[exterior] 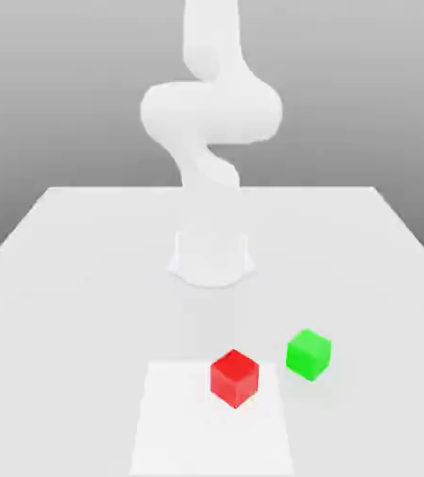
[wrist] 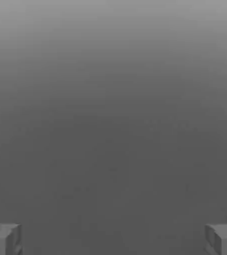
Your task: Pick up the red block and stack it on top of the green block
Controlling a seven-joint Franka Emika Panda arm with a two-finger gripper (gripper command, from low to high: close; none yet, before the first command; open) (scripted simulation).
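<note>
two plain smooth cubes, red block [exterior: 234,377] near green block [exterior: 308,353].

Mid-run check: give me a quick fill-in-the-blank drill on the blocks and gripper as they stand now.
1. The red block rests on the ____, nothing holding it.
2. In the exterior view, the green block sits to the red block's ____.
3. The two blocks are ____, not stacked.
4. In the hand view, the gripper has its fingers spread ____, with nothing between them.

Missing words: table; right; apart; open
</note>
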